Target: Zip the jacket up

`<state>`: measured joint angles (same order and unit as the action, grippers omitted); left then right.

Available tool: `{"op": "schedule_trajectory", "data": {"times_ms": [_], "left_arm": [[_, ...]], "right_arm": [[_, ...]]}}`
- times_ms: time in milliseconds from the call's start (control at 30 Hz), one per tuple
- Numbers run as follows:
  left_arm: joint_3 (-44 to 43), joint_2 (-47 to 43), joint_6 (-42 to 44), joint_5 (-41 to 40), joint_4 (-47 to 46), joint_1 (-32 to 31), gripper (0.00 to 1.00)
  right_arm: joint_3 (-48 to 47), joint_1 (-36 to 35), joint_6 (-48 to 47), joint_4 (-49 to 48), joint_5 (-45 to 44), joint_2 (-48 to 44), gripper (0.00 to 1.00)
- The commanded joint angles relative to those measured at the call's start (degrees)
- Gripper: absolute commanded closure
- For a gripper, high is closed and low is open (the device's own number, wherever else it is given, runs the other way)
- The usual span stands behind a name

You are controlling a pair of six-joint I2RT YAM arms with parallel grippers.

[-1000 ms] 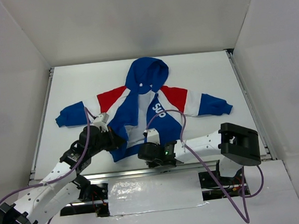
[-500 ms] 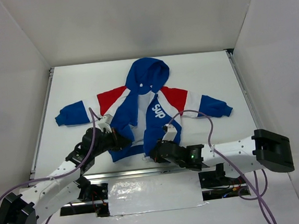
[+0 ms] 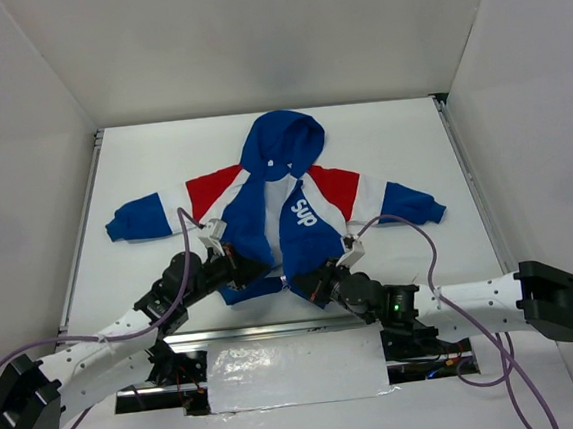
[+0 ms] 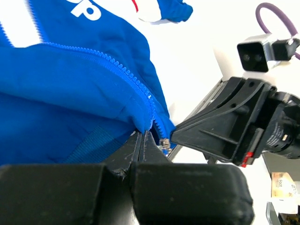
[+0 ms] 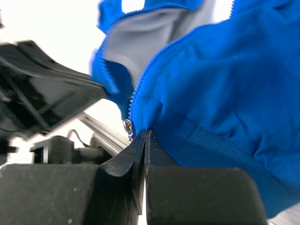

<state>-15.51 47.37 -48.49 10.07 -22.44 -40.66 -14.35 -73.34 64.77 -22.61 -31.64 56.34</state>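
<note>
Blue jacket, ribbed hem, toothed zipper

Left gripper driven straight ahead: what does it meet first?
The jacket itself: the left gripper is shut on it by the zipper, blue fabric directly ahead. The right gripper sits aside, likely clear.

The jacket lies flat on the table, about midway between its left and right edges. Its hood points to the far edge, and its hem lies close to the near edge. One sleeve reaches toward the left edge, the other toward the right edge. The left gripper is at the hem, left of the front opening. The right gripper is just right of it.
</note>
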Motion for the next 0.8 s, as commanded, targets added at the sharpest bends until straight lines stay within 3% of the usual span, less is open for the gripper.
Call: {"op": "schedule_trajectory", "data": {"times_ms": [0, 133, 267, 767], "left_arm": [[-0.22, 1.66, -1.26, -2.24, -7.27, -2.22, 1.00], [-0.93, 3.07, -1.43, -7.67, -6.74, -5.21, 1.00], [-1.19, 2.55, -1.26, -9.36, -6.05, -6.79, 1.00], [-0.14, 1.40, -2.40, -8.22, -7.80, -6.97, 1.00]], "right_arm": [[2.04, 0.48, -1.05, -8.14, -2.73, -2.11, 1.00], [3.27, 0.39, -1.93, -12.01, -2.38, -2.20, 1.00], [0.56, 0.30, -1.15, -7.11, -3.25, -1.06, 1.00], [-0.06, 0.74, -2.37, -9.82, -3.87, 1.67, 1.00]]}}
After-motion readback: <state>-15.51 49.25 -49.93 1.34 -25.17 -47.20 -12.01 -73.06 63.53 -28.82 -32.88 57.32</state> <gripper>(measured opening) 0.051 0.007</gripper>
